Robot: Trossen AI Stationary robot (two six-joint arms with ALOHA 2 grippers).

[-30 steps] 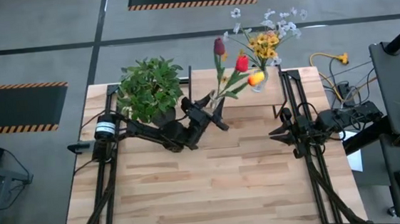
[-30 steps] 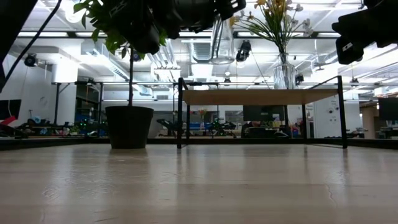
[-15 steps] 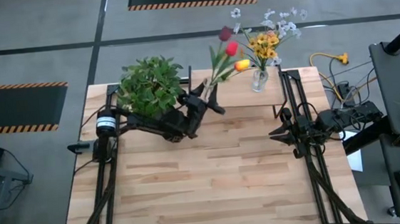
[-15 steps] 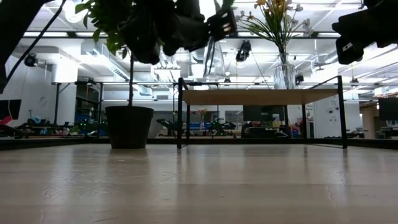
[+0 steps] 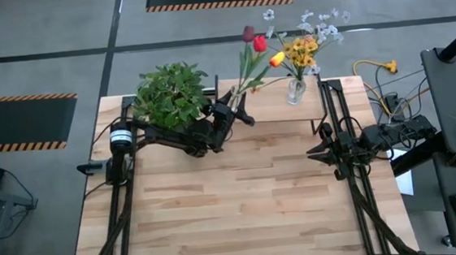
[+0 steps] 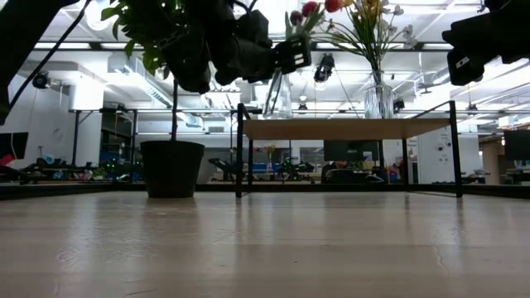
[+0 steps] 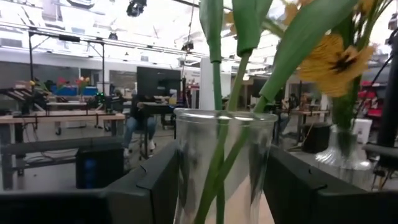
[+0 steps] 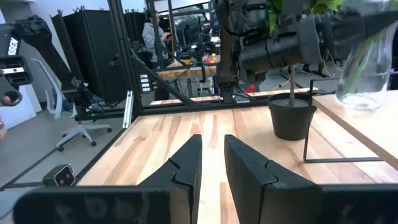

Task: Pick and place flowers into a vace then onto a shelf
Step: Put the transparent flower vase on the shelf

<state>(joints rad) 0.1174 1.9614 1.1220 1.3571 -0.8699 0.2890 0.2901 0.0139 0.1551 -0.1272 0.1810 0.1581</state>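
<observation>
Now your left end effector (image 5: pixel 237 114) pinches a glass vase (image 6: pixel 278 93) of tulips (image 5: pixel 258 44) over the shelf (image 6: pixel 348 128); your right end effector (image 5: pixel 318 151), nearly pressed together, waits above the desk (image 5: pixel 242 208).

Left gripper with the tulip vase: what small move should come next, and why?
Probably lower it straight down. The left gripper holds the glass vase of tulips over the shelf, its base seemingly just above the top, beside the other vase.

Pale slatted wooden counter (image 5: pixel 242 200), carrying a low shelf (image 5: pixel 272 112) at the far edge, beside a dark potted plant (image 5: pixel 173 99); glass vase (image 5: pixel 295 91) standing on the shelf
</observation>
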